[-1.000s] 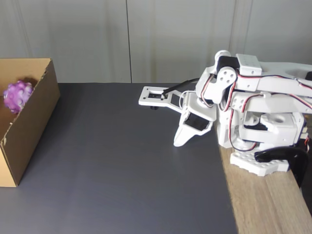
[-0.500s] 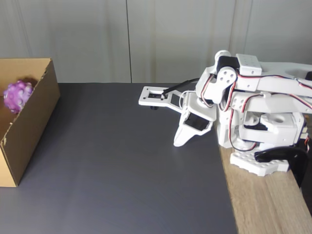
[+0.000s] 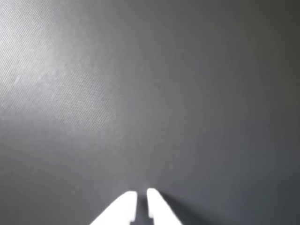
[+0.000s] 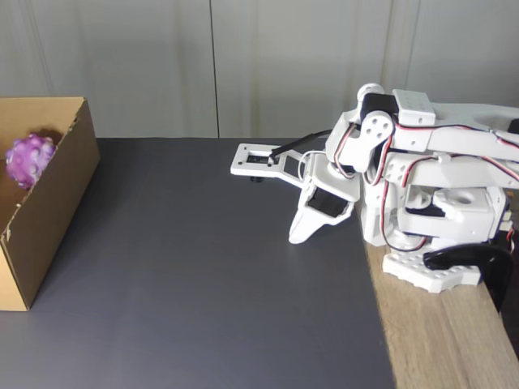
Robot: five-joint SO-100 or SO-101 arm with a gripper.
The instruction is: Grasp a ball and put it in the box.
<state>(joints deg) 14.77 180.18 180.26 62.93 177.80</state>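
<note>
A bumpy purple and pink ball (image 4: 29,159) lies inside the brown cardboard box (image 4: 50,211) at the left edge of the fixed view. The white arm is folded down at the right, far from the box. Its gripper (image 4: 299,237) rests with its tips on the dark mat, shut and holding nothing. In the wrist view the gripper (image 3: 141,197) shows as two white fingertips (image 3: 125,206) side by side at the bottom edge, a thin slit between them, over bare mat.
A dark grey mat (image 4: 203,275) covers most of the table. The arm's white base (image 4: 438,235) stands on a strip of wooden tabletop (image 4: 446,340) at the right. A pale wall rises behind.
</note>
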